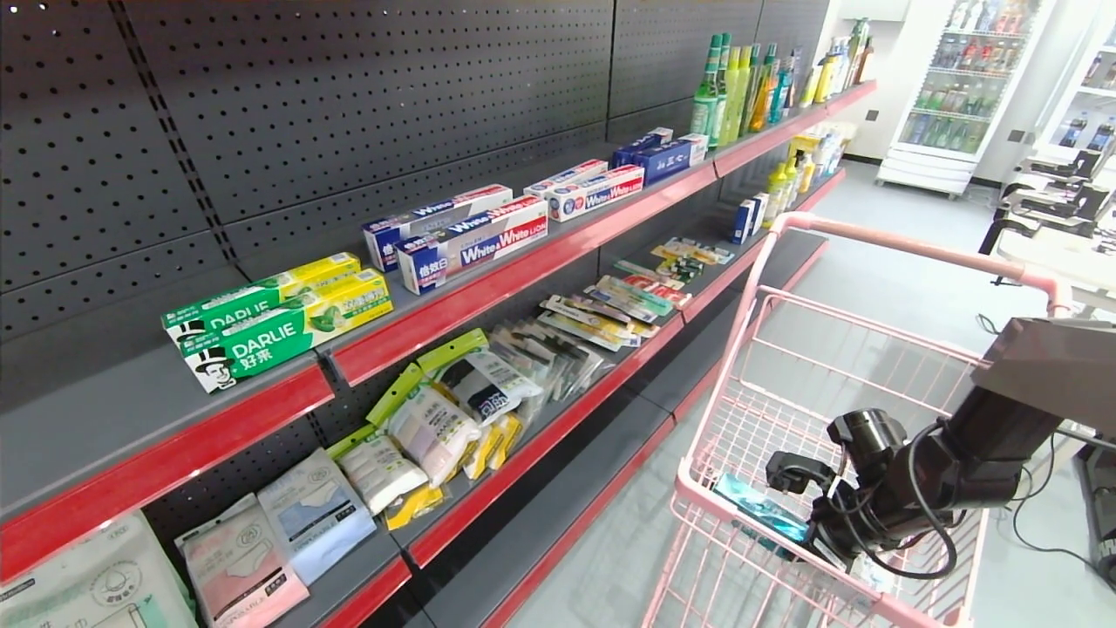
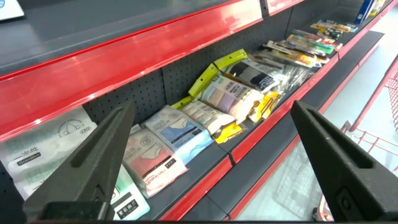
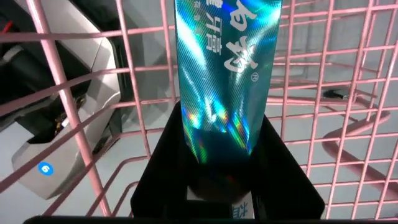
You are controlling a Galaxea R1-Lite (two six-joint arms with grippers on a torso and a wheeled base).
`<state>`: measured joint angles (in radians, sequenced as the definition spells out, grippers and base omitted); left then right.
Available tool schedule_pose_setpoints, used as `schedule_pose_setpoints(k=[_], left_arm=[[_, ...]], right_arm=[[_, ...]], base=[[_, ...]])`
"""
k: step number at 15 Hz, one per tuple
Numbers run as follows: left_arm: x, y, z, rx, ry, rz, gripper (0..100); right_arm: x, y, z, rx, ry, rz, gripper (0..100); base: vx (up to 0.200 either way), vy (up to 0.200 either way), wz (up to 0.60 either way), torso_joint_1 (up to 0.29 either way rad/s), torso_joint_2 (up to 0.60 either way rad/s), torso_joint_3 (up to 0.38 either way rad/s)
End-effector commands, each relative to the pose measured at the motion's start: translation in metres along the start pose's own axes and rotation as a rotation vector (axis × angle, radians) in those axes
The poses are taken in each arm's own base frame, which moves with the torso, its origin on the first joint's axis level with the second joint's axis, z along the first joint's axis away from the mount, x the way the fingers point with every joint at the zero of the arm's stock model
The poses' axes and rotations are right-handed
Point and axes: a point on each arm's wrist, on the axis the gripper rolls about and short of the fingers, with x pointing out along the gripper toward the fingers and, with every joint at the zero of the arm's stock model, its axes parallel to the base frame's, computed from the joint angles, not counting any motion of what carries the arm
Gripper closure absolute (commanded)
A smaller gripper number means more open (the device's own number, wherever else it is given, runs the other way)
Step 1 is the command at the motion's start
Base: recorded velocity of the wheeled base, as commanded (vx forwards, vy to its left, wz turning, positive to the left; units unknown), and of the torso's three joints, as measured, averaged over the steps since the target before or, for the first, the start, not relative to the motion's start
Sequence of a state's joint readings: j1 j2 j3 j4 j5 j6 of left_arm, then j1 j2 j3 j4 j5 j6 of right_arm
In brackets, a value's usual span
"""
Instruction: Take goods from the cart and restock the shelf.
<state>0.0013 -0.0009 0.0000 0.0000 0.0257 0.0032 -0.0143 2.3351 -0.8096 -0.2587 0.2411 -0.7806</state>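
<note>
A shiny blue-green toothpaste box is held inside the pink wire cart, near its front left corner. My right gripper is shut on the box's near end, its dark fingers on either side. From the head, the box sticks out of the right gripper toward the shelf. My left gripper is open with nothing between its fingers. It faces the lower shelf level, where several soft packets lie.
The upper shelf level carries green toothpaste boxes, blue-and-white boxes and bottles farther along, with bare grey board at its near end. Toothbrush packs lie on the lower level. A glass-door cooler stands at the back.
</note>
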Motion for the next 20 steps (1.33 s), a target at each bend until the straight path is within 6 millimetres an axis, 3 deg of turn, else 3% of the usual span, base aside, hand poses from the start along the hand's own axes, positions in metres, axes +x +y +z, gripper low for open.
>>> schedule_pose_setpoints(k=[1,2,3,5,9,12,15,16,18,20], left_arm=[[0.0,0.0,0.0,0.0,0.001,0.001,0],[0.0,0.0,0.0,0.0,0.001,0.001,0],[0.0,0.0,0.0,0.0,0.001,0.001,0],[0.0,0.0,0.0,0.0,0.001,0.001,0],[0.0,0.0,0.0,0.0,0.001,0.001,0],[0.0,0.0,0.0,0.0,0.001,0.001,0],[0.0,0.0,0.0,0.0,0.001,0.001,0],[0.0,0.0,0.0,0.0,0.001,0.001,0],[0.0,0.0,0.0,0.0,0.001,0.001,0],[0.0,0.0,0.0,0.0,0.001,0.001,0]], right_arm=[[-0.019,-0.013,0.013,0.037,-0.053,-0.079,100],[-0.027,-0.02,0.02,0.059,-0.072,-0.13,100],[-0.049,-0.033,0.037,0.107,-0.12,-0.232,100],[-0.077,-0.038,0.052,0.187,-0.176,-0.333,100],[-0.155,-0.013,0.055,0.357,-0.26,-0.479,100],[-0.233,0.038,0.031,0.464,-0.34,-0.526,100],[-0.291,0.101,-0.011,0.483,-0.44,-0.554,100],[-0.294,0.109,-0.018,0.479,-0.452,-0.559,100],[-0.298,0.159,-0.066,0.463,-0.525,-0.583,100],[-0.303,0.179,-0.085,0.458,-0.589,-0.623,100]], base=[[0.0,0.0,0.0,0.0,0.0,0.0],[0.0,0.0,0.0,0.0,0.0,0.0],[0.0,0.0,0.0,0.0,0.0,0.0],[0.0,0.0,0.0,0.0,0.0,0.0],[0.0,0.0,0.0,0.0,0.0,0.0],[0.0,0.0,0.0,0.0,0.0,0.0],[0.0,0.0,0.0,0.0,0.0,0.0],[0.0,0.0,0.0,0.0,0.0,0.0],[0.0,0.0,0.0,0.0,0.0,0.0],[0.0,0.0,0.0,0.0,0.0,0.0]])
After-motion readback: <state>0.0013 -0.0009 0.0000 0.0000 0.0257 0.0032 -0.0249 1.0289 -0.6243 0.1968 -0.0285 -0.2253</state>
